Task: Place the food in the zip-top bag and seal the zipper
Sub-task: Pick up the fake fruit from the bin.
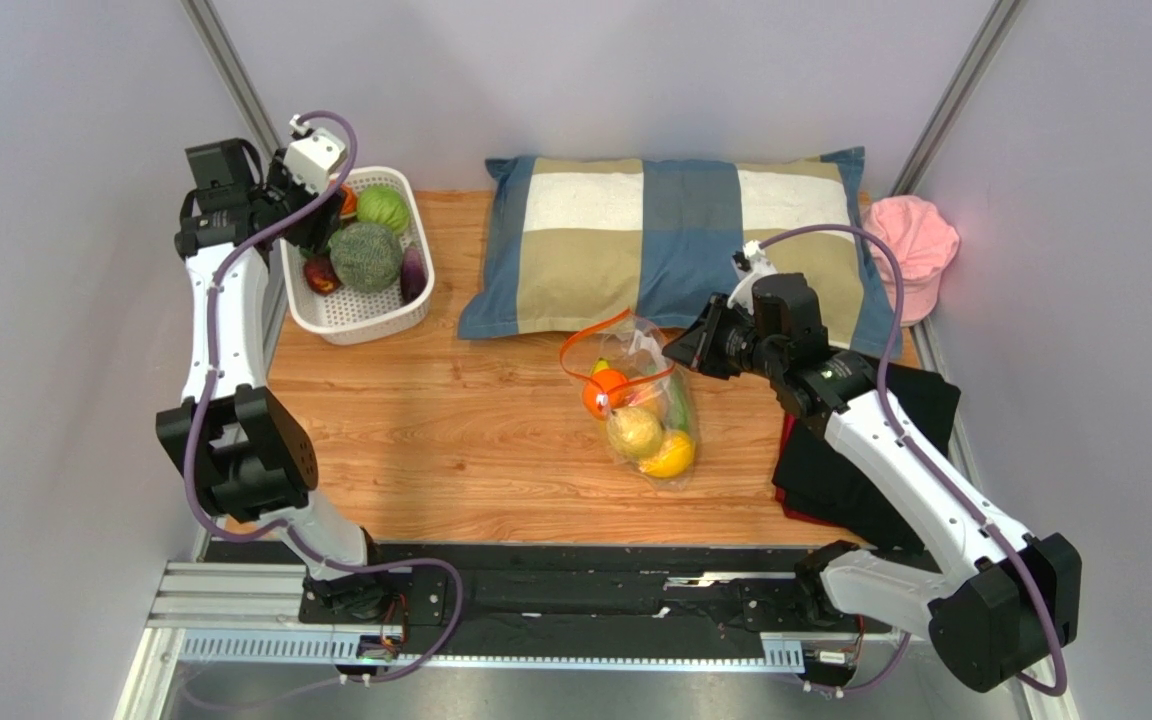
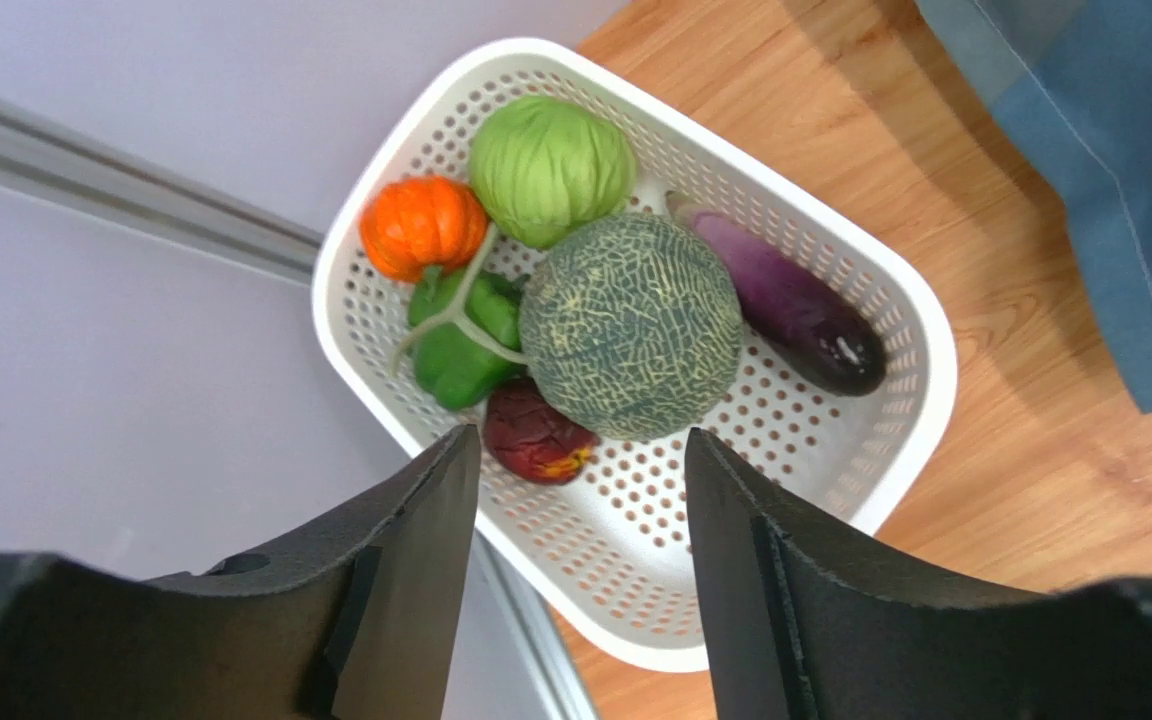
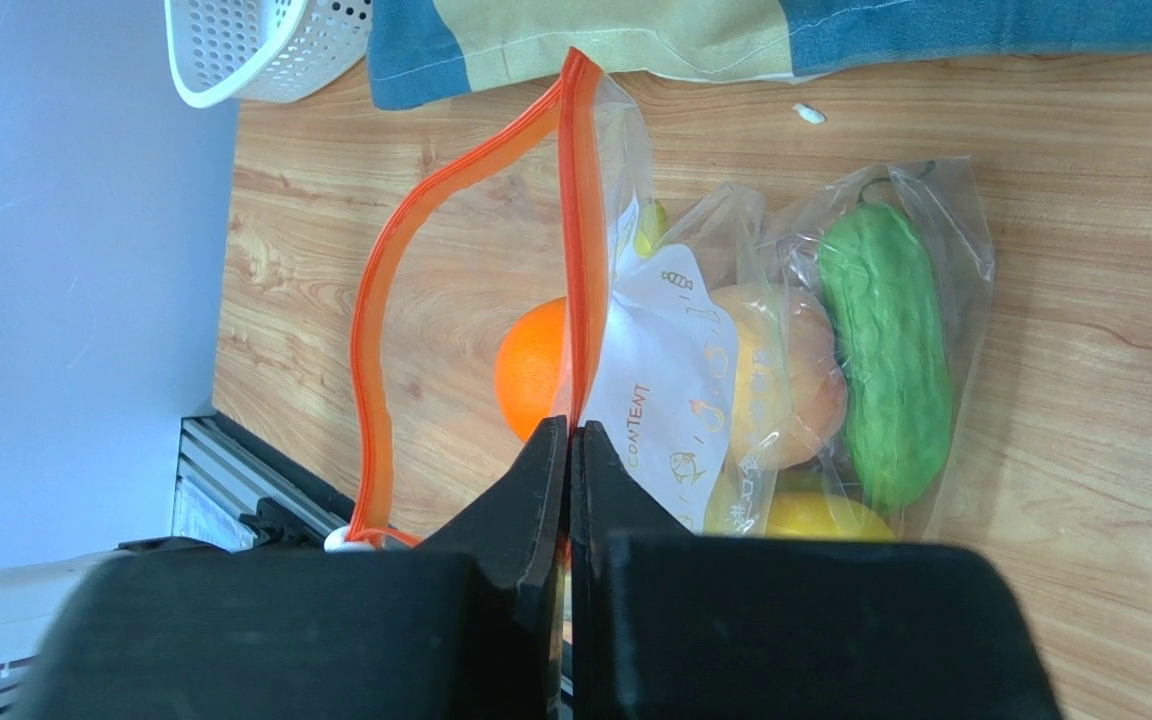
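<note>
With food in the bag, the zipper gapes unsealed, pinched by the right tool; the left tool hangs spread over the basket.

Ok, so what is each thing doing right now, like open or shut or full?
zip-top bag, mouth open, food inside.
zipper, unsealed, its two sides gaping apart.
right gripper, shut on one side of the zipper.
left gripper, open and empty, above the white basket.
white basket, upright, holding vegetables.
</note>
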